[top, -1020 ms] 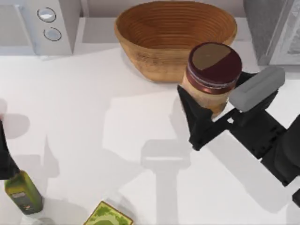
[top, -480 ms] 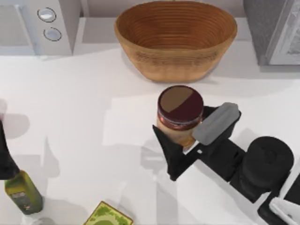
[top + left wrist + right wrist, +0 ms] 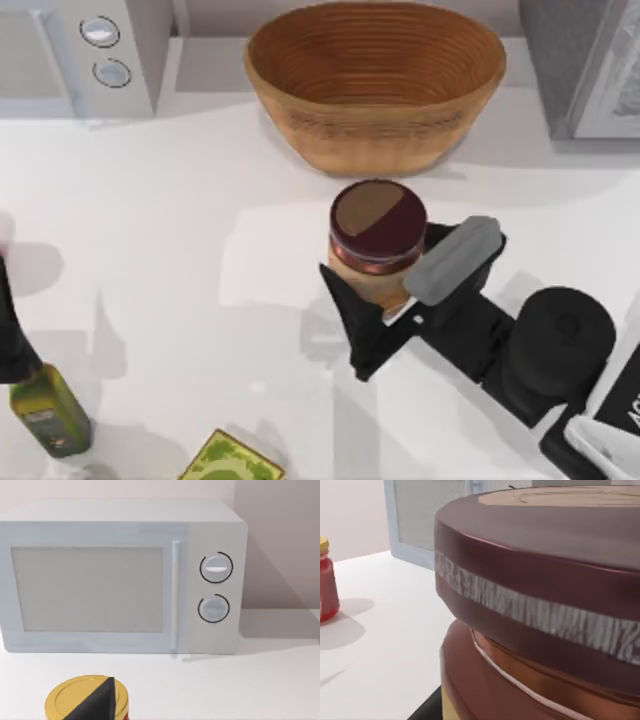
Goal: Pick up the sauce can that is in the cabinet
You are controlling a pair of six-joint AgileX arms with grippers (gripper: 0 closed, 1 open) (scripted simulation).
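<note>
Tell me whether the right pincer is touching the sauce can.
Touching. In the top view the right pincer has its two dark fingers pressed against opposite sides of the sauce can, with no gap visible.

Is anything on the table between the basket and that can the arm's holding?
No. In the top view, bare white table separates the basket from the can.

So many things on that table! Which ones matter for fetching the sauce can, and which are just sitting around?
Part of the job:
sauce can, gripped by the right gripper
cabinet

Just lying about:
basket
microwave
green oil bottle
green box
small red bottle
</note>
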